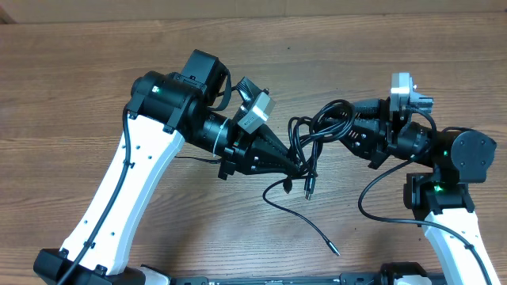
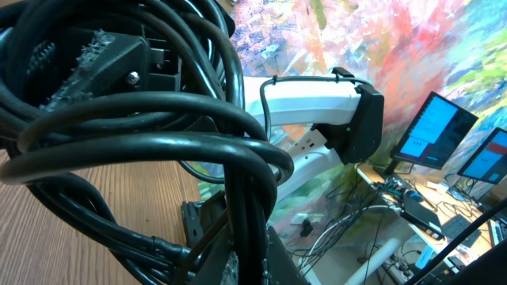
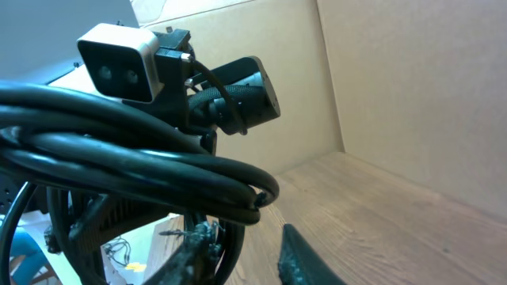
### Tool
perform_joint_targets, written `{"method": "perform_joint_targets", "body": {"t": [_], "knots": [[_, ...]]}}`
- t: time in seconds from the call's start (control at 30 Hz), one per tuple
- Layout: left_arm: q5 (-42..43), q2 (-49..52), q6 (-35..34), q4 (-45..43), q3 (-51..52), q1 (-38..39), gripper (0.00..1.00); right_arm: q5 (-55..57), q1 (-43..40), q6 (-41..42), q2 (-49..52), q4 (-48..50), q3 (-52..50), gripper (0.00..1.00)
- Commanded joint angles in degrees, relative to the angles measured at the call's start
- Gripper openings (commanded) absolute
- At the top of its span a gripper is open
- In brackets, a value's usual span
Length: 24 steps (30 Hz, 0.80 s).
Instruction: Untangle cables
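Left gripper (image 1: 303, 167): clamped on the cables (image 1: 315, 136), so they are anchored.
Right gripper (image 1: 347, 129): set at their other side, probably for pulling apart; part open.

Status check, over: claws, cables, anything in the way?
Left claw shut on cables. Right claw at the bundle's other side, part open. One loose end hangs above the table; no obstruction seen.

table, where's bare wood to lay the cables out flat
Free: the far strip of table, and the wood left of the left arm. Crowded: the middle, where the cables sit between left claw and right claw; a loose end trails toward the near edge.
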<state>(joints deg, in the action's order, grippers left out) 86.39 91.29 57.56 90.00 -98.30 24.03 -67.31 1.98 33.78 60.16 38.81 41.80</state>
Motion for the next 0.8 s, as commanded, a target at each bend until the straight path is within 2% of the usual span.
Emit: {"method": "perform_joint_targets", "body": {"t": [0.0, 0.1, 0.23, 0.3, 0.37, 0.43, 0.6, 0.7, 0.77], "knots": [[3.02, -1.57, 1.57, -0.5, -1.55, 0.44, 0.04, -0.39, 0.46, 0.98, -0.24, 0.17, 1.09, 0.35], [3.04, -1.57, 1.57, -0.5, -1.55, 0.5, 0.04, -0.33, 1.33, 0.96, -0.24, 0.5, 1.09, 0.42], [3.02, -1.57, 1.6, -0.83, -1.55, 1.29, 0.04, -0.31, 2.93, 0.94, -0.24, 1.81, 1.09, 0.44], [2.89, -1.57, 1.6, -0.92, -1.55, 1.84, 0.04, -0.31, 3.28, 0.94, -0.24, 2.12, 1.09, 0.42], [2.45, -1.57, 1.57, -0.9, -1.55, 2.21, 0.04, -0.31, 3.26, 0.94, -0.24, 2.05, 1.07, 0.33], [1.7, -1.57, 1.55, -0.87, -1.55, 2.27, 0.04, -0.31, 3.26, 0.94, -0.24, 2.08, 1.09, 0.28], [1.49, -1.57, 1.55, -0.66, -1.55, 2.25, 0.04, -0.33, 3.26, 0.96, -0.24, 2.05, 1.09, 0.28], [1.49, -1.57, 1.53, -0.63, -1.55, 2.23, 0.04, -0.33, 3.26, 0.96, -0.24, 2.05, 1.09, 0.39], [0.46, -1.57, 1.53, -0.63, -1.55, 2.23, 0.04, -0.31, 3.17, 0.94, -0.24, 2.1, 1.07, 0.55]]}}
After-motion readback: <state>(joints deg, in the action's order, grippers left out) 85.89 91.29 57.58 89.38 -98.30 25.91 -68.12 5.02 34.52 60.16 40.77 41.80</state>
